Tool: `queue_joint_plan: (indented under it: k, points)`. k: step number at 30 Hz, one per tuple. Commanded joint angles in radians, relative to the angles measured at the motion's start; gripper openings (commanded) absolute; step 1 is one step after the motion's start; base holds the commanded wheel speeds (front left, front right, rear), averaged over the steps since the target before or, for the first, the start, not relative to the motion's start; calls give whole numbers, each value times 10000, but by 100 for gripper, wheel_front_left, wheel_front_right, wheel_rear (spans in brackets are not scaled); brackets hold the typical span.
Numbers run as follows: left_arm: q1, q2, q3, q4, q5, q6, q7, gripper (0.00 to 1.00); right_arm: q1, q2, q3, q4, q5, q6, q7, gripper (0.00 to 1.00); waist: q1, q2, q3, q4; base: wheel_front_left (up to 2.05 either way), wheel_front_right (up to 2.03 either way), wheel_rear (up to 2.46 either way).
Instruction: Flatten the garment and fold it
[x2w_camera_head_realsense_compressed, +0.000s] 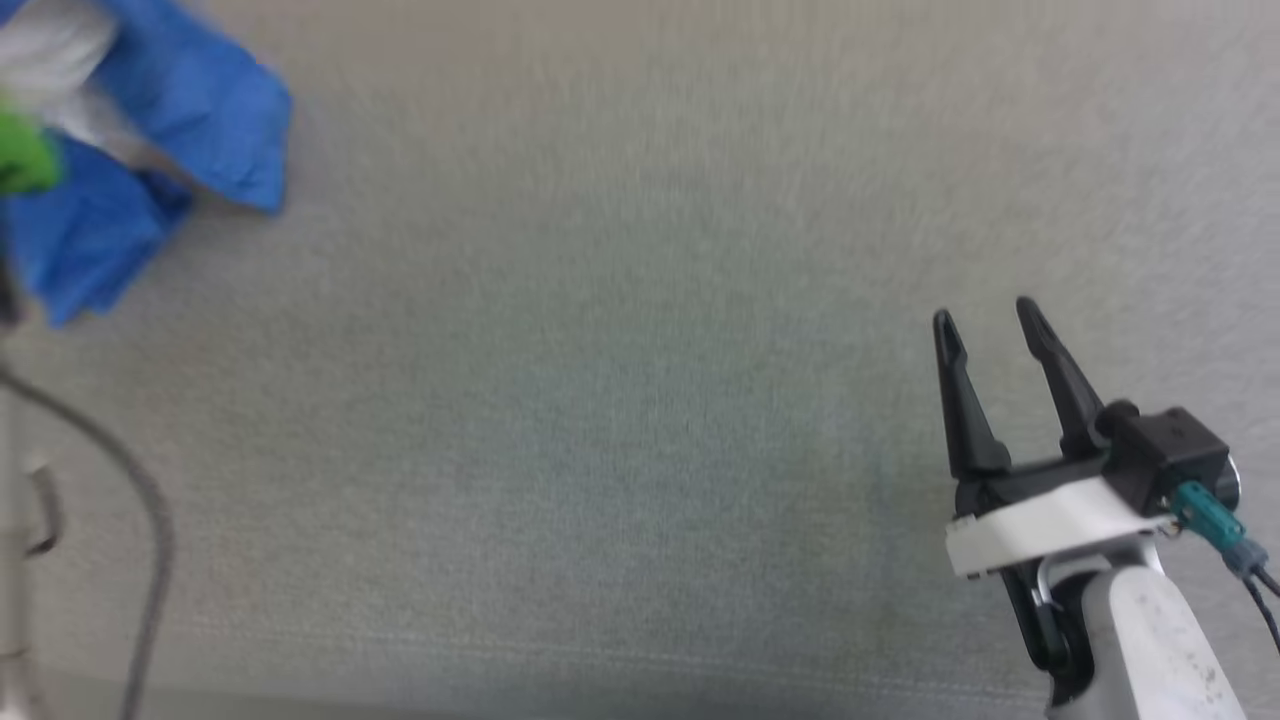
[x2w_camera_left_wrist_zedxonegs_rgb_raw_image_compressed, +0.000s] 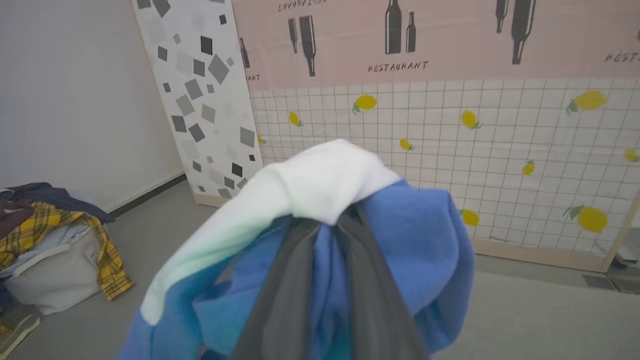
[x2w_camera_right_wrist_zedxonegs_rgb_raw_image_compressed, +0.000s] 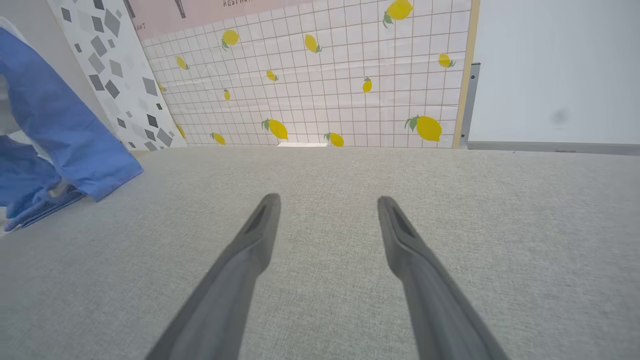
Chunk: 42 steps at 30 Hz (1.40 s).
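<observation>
- The garment (x2w_camera_head_realsense_compressed: 200, 130) is being held bunched over the table's (x2w_camera_head_realsense_compressed: 600, 400) far-left part, blue sleeves draping round a white fold; no long axis is showing.
- The left gripper (x2w_camera_left_wrist_zedxonegs_rgb_raw_image_compressed: 327, 225) is clamping its cloth.
- The right gripper (x2w_camera_head_realsense_compressed: 985, 315) is hovering over the table's near-right part, fingers spread and empty, well apart from the garment, which lies leftward.

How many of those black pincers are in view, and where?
2. The right pincer is open over the grey surface, lower right in the head view. The left pincer is shut on the blue-and-white garment, seen from its wrist.
</observation>
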Motion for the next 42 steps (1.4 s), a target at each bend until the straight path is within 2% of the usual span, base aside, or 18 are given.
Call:
queue_joint_plan:
  k: [1, 7, 14, 17, 20, 25, 33, 39, 40, 41, 42]
  points:
    - [-394, -336, -308, -111, 171, -119, -192, 0, 201, 1, -61, -43, 85, -15, 29, 100, 0, 0, -1652, -83, 0, 0, 0]
    - [-1525, -1817, -1282, 76, -37, -425, -653, 0, 591, 1, -170, -175, 149, -15, 198, 100, 0, 0, -2153, -521, 0, 0, 0]
    - [-2444, -3859, -2427, 907, -372, -778, -1170, 0, 800, 1, -127, -392, 61, -15, 434, 100, 0, 0, -2300, -1213, 0, 0, 0]
    - [-2711, -4419, -2920, 1269, -584, -966, -1358, 0, 840, 1, -62, -469, 60, -15, 518, 100, 0, 0, -2277, -1561, 0, 0, 0]
    - [-2786, -4656, -3480, 1646, -984, -1173, -1361, 0, 866, 1, 17, -502, 83, -15, 563, 100, 0, 0, -2214, -1868, 0, 0, 0]
    - [-2114, -4735, -4979, 2610, -1853, -1284, -590, 0, 859, 1, 163, -485, 176, -15, 614, 100, 0, 0, -2039, -2399, 0, 0, 0]
    - [-191, -4741, -7401, 4336, -3321, -1254, 1552, 0, 865, 1, 89, -489, 184, -15, 642, 100, 0, 0, -1731, -2787, 0, 0, 0]
    - [703, -4742, -8453, 5085, -4273, -1238, 3073, 0, 842, 1, 78, -442, 228, -15, 636, 100, 0, 0, -1667, -2721, 0, 0, 0]
    - [782, -4742, -8555, 5115, -4385, -1224, 3236, 11, 839, 1, 72, -436, 236, -15, 635, 100, 0, 0, -1664, -2683, 0, 0, 0]
    - [852, -4742, -8628, 5079, -4532, -1230, 3304, 100, 835, 1, 60, -428, 242, -15, 632, 100, 0, 0, -1657, -2615, 0, 0, 0]
    - [895, -4742, -8661, 5012, -4636, -1255, 3261, 100, 831, 1, 49, -419, 249, -15, 629, 100, 0, 0, -1656, -2556, 0, 0, 0]
